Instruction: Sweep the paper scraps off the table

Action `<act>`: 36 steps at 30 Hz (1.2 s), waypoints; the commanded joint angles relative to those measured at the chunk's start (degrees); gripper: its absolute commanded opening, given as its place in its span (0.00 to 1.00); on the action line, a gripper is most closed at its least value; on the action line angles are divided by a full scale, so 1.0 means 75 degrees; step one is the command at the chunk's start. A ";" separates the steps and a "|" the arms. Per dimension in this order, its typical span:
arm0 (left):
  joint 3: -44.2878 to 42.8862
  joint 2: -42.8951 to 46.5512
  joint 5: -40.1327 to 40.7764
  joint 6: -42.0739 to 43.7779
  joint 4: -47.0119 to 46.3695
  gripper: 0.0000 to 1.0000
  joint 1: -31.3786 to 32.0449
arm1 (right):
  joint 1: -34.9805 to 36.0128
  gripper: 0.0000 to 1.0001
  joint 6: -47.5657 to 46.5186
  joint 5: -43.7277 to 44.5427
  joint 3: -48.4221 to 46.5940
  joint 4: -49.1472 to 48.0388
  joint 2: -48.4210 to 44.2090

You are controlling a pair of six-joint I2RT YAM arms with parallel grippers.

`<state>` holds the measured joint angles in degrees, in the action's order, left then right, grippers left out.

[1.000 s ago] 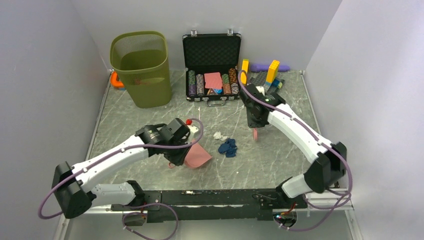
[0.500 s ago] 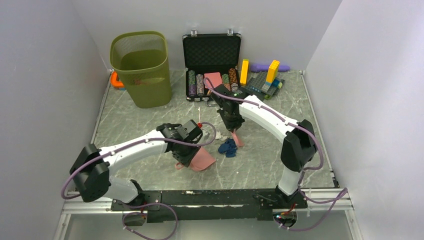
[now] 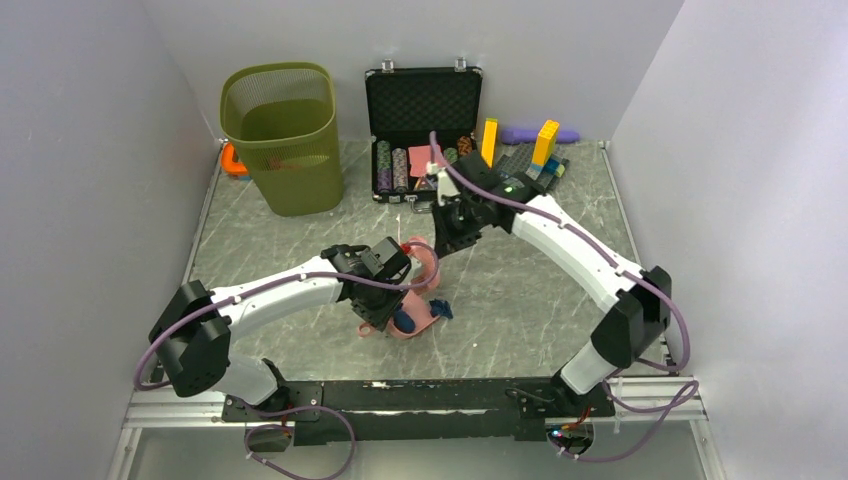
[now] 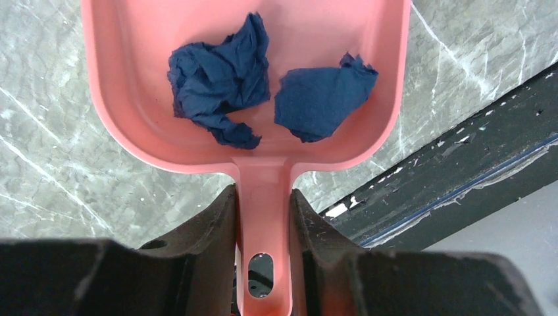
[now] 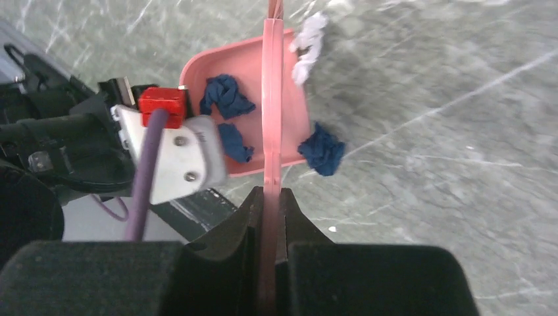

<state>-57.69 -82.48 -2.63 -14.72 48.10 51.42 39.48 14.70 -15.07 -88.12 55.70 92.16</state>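
Observation:
My left gripper (image 3: 375, 305) is shut on the handle of a pink dustpan (image 3: 422, 322) that rests on the grey-green table (image 3: 540, 300). In the left wrist view the gripper (image 4: 263, 217) clamps the handle and two dark blue paper scraps (image 4: 217, 72) lie in the pan (image 4: 131, 125). My right gripper (image 3: 445, 235) is shut on a thin pink brush (image 3: 430, 265) held just behind the pan. The right wrist view shows the brush handle (image 5: 272, 131), one blue scrap (image 5: 321, 150) at the pan's lip and a white scrap (image 5: 306, 46) beyond it.
A green wastebasket (image 3: 285, 135) stands at the back left with an orange object (image 3: 233, 160) beside it. An open black case of poker chips (image 3: 422, 130) is at the back centre. Toy bricks (image 3: 530, 155) are at the back right. The black front rail (image 4: 460, 184) runs near the pan.
My right arm swept the brush left and towards the dustpan. The blue scraps moved from the table into the pan. My left arm shifted the pan slightly right.

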 commanded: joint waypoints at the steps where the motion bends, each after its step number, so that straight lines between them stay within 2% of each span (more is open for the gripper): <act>1: -0.0071 0.0106 0.0017 -0.0159 -0.0207 0.00 0.0053 | -0.0651 0.00 0.0108 0.0461 -0.0074 0.0072 -0.0416; 9: 0.0293 0.0003 -0.0058 -0.0629 -0.0551 0.00 0.0262 | -0.0695 0.00 0.0234 0.2315 -0.0075 0.0455 -0.0324; 14: 0.0343 -0.0066 0.0324 -0.1160 -0.0484 0.00 0.0267 | -0.0275 0.00 -0.0030 0.3395 -0.0712 0.0596 0.0728; 16: 0.0345 -0.0086 0.0328 -0.1318 -0.0483 0.00 0.0251 | 0.0018 0.00 -0.0180 0.3422 -0.1046 0.0581 0.1260; 18: 0.0365 -0.0123 0.0329 -0.1435 -0.0510 0.00 0.0216 | 0.0222 0.00 -0.0285 0.3214 -0.1273 0.0247 0.1661; 23: 0.0467 -0.0228 0.0271 -0.1484 -0.0577 0.00 0.0060 | 0.0473 0.00 -0.0541 0.2799 -0.1206 -0.0935 0.1771; 27: 0.0604 -0.0196 0.0215 -0.1410 -0.0681 0.00 -0.0082 | 0.0513 0.00 -0.0900 0.1398 -0.0827 -0.1509 0.1675; 30: 0.0696 -0.0166 0.0319 -0.1368 -0.0799 0.00 -0.0167 | 0.0502 0.00 -0.1042 0.0272 -0.0217 -0.2011 0.1326; 36: 0.0813 -0.0264 0.0605 -0.1246 -0.1122 0.00 -0.0164 | 0.0305 0.00 -0.0978 -0.0393 0.0224 -0.1902 0.0451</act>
<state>-52.21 -83.55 -1.54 -24.67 41.30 50.33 42.81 7.92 -10.52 -87.53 43.38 102.21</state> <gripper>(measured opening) 0.329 0.110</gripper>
